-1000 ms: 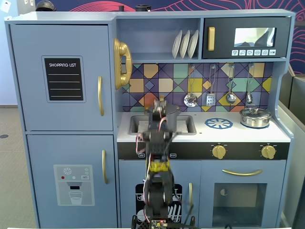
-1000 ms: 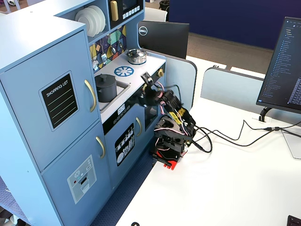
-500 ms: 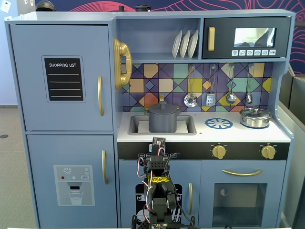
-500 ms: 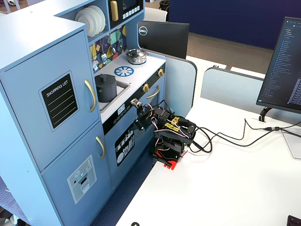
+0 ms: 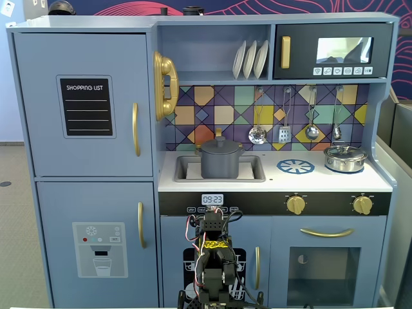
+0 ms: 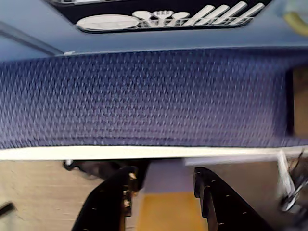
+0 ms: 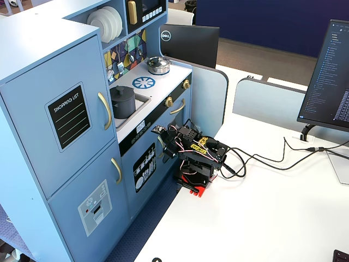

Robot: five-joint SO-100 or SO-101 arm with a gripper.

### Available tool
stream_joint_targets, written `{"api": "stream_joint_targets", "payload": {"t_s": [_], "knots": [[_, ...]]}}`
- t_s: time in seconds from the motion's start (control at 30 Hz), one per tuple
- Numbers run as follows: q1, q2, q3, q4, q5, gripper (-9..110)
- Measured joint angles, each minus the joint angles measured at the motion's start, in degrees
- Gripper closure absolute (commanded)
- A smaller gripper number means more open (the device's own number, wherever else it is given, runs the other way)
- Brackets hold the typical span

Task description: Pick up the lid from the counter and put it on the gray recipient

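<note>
Fixed view: lid atop gray recipient

— Where is the pot?

— Upright in the sink, at the left part of the worktop. It is matte dark gray, cylindrical, straight-sided, with small handles sticking out at both sides near the rim.

— And the lid?

— On the pot, flat and level, covering the mouth. It is the same dark gray, round, about as wide as the pot, with a small knob at its middle pointing up.

— Does the angled fixed view agree?

— Yes: pot in the sink near the worktop's back edge, lid seated on top.
</note>
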Motion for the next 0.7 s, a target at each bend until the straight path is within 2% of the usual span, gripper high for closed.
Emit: {"api": "stream_joint_targets", "payload": {"t_s": [0.17,0.33,0.7], "knots": [[0.0,0.0,-0.1,0.3,0.0,93],[0.8,0.1,-1.2,0.4,5.4,93],[0.8,0.1,-1.2,0.4,5.9,93]]}}
